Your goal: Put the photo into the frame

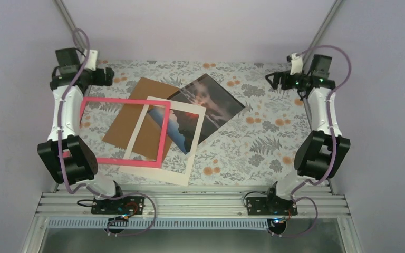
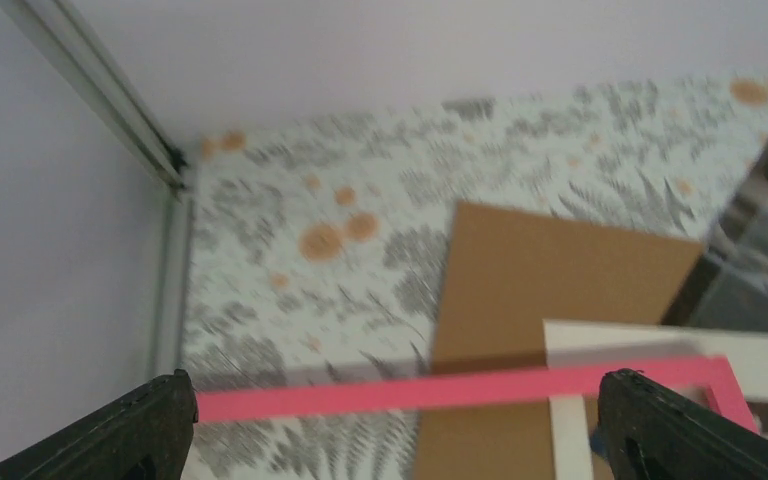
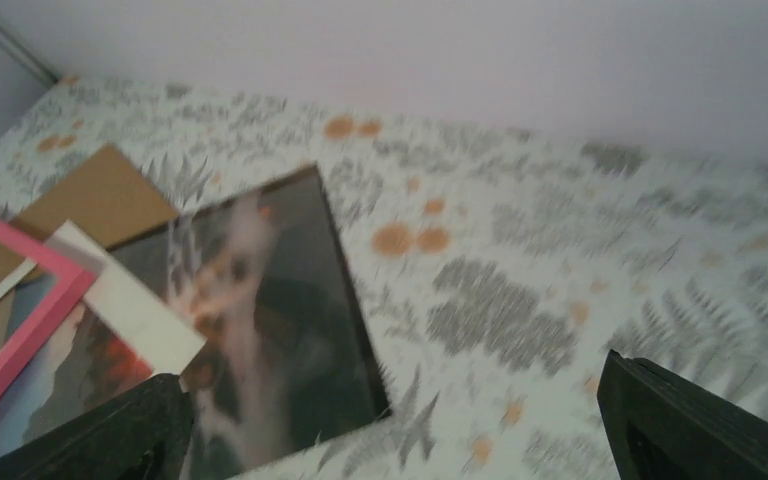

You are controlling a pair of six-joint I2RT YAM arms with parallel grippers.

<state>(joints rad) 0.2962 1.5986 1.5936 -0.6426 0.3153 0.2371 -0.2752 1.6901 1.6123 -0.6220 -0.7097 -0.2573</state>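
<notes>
On floral-print table point(image 1: 253, 147), top view: the photo point(image 1: 213, 103), a dark glossy print, lies tilted just past 12 o'clock of centre. Its 7 o'clock corner is tucked under a white mat point(image 1: 190, 158) and shows thru the mat's window. The frame point(image 1: 124, 161), thin pink border, lies flat at 9 o'clock of centre, over a brown board point(image 1: 137, 118). Its R rail crosses the mat and the photo's covered corner.

L gripper point(image 1: 108, 75) hangs above the table's far L corner. The photo is well apart, approx. 4 o'clock from it, and the frame is nearer, at 5 o'clock. Its fingers point(image 2: 150, 430) are spread wide w/ nothing btwn them.

R gripper point(image 1: 274, 80) hangs at far R, w/ the photo at its 8 o'clock, not touching. Its fingers point(image 3: 690, 420) are likewise spread, empty.
</notes>
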